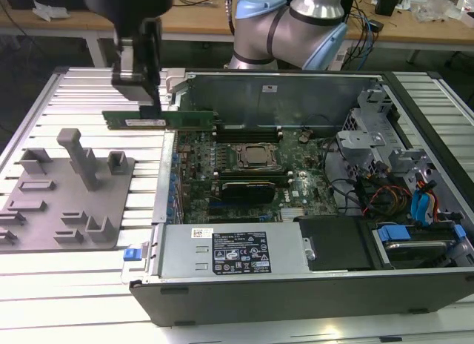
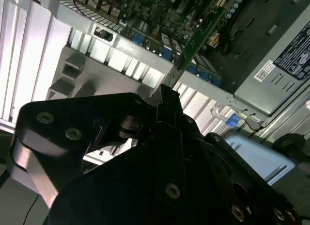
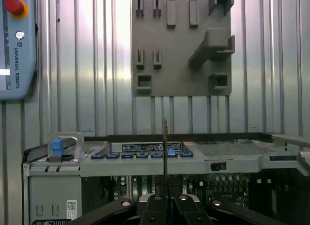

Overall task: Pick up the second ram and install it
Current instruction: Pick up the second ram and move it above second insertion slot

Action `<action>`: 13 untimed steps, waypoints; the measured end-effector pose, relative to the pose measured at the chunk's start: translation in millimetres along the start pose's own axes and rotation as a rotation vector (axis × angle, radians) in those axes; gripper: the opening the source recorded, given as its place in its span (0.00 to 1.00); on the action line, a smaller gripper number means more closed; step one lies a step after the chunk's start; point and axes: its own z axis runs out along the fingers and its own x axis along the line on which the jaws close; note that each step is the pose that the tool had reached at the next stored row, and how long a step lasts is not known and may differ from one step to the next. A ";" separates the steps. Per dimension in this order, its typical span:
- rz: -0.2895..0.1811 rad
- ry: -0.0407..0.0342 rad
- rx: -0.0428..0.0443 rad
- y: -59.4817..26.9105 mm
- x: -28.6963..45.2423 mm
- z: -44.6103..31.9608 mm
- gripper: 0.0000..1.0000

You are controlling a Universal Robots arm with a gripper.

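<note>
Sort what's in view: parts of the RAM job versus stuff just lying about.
Job in hand:
second ram, gripped by the hand
motherboard
open computer case

Lying about:
grey fixture tray
processor
power supply
teach pendant

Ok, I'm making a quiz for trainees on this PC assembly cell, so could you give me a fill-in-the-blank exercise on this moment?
The gripper is shut on the second ram, a thin stick coloured ____.
The second ram is held in the air, not seated in any ____ on the motherboard.
The grey holder tray lies to the exterior view's ____ of the computer case.
Missing words: green; slot; left.
</note>
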 end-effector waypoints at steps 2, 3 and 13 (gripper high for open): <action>0.000 0.0001 -0.0001 -14.7 -0.3 -0.3 0.09; 0.000 0.0000 0.0000 -22.6 -0.4 -0.4 0.09; 0.000 -0.0001 -0.0004 -81.4 -1.7 -0.1 0.09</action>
